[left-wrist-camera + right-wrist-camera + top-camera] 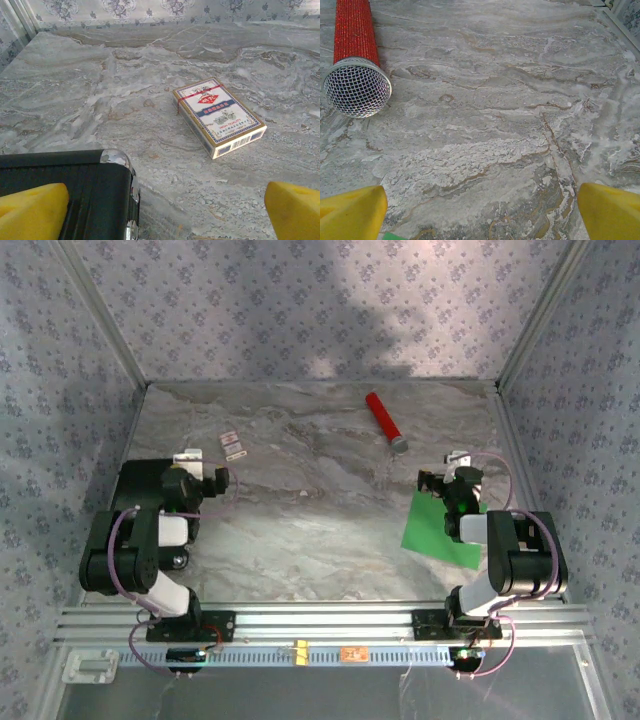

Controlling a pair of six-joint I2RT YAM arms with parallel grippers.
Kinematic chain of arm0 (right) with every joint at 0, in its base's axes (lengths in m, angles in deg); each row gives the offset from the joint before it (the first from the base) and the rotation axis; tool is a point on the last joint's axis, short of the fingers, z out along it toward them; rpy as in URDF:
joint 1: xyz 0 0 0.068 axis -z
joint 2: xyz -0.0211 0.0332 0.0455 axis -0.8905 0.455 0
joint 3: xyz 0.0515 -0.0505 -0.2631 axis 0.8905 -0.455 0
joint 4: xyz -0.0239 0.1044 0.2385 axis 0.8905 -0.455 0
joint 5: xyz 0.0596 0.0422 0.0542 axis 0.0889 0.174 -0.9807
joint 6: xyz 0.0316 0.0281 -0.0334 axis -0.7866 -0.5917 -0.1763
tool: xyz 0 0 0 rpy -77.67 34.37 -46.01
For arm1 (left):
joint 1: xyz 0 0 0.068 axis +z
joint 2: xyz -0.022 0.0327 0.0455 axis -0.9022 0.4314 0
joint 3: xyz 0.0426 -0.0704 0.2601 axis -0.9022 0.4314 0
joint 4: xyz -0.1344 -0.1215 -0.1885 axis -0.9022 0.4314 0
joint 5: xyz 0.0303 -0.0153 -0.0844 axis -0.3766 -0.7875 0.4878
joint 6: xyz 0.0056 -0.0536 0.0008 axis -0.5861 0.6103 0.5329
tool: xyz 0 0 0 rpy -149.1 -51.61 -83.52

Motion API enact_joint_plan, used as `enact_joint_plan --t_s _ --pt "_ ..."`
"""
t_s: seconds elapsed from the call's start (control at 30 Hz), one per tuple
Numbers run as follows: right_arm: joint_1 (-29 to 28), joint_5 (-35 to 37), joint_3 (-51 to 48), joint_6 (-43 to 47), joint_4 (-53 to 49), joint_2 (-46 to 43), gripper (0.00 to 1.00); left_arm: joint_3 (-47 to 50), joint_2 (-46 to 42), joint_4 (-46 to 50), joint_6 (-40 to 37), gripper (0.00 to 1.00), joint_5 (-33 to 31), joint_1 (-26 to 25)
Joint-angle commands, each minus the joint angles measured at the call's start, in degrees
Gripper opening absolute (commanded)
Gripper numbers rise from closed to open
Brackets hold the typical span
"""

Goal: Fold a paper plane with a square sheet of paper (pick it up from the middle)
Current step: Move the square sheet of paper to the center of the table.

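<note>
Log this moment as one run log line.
square sheet of paper: flat on table, not gripped | left gripper: open | right gripper: open | fold: not started

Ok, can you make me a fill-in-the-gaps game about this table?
1. The flat sheet of paper is coloured ___.
2. The microphone has a sparkly ___ handle.
3. The left gripper and the right gripper both have their jaws ___.
4. The pack of cards lies in front of the ___ gripper.
Missing words: green, red, open, left.
</note>
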Motion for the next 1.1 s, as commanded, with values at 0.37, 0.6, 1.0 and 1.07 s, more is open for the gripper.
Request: enact_joint_plan --t_s 0.37,0.6,1.0,1.07 --pt "0.4 -1.6 1.2 0.5 1.2 0.7 0.99 -1.4 0.3 2.3 1.3 1.00 0.7 0.6" --pt "0.3 -1.4 1.3 0.5 1.1 0.6 0.99 -1.8 0.5 3.0 1.7 1.00 -0.3 0.6" --pt "-0.7 -0.8 0.6 1.5 1.9 0.3 0.99 3.3 -1.8 -4.5 0.8 1.00 -0.4 -0.3" --pt "-1.0 -0.4 1.2 1.8 0.2 -0.8 0.99 4.6 -3.8 -5.2 1.3 1.00 -1.3 -0.3"
